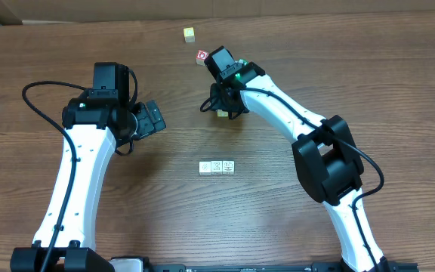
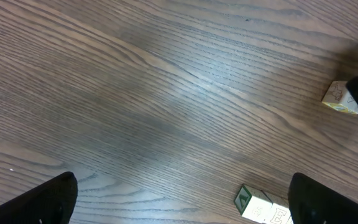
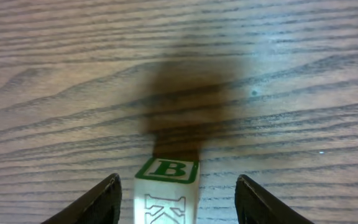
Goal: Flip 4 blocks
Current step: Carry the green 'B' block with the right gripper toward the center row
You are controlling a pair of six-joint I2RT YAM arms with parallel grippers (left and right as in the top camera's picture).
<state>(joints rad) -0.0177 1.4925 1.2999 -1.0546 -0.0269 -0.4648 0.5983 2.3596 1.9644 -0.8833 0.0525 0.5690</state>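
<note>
Inside spread right end effector (image 3: 178, 183) — block (image 3: 165, 200), base cropped; left end effector (image 2: 182, 186) spread too.

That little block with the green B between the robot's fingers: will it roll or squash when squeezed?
The block looks like a stiff wooden cube, so it probably won't squash. Its flat faces should make it slide or tip, not roll. Smooth printed sides might slip between the fingers.

Left arm (image 1: 78, 174) stands left of the row of three blocks (image 1: 217, 167), bent at the wrist. Left gripper (image 1: 155, 118) sits left of and beyond the row, jaws wide apart. Right arm (image 1: 293, 113) arches from the row's right. Right gripper (image 1: 223, 110) hangs beyond the row, pointing down, jaws parted.
</note>
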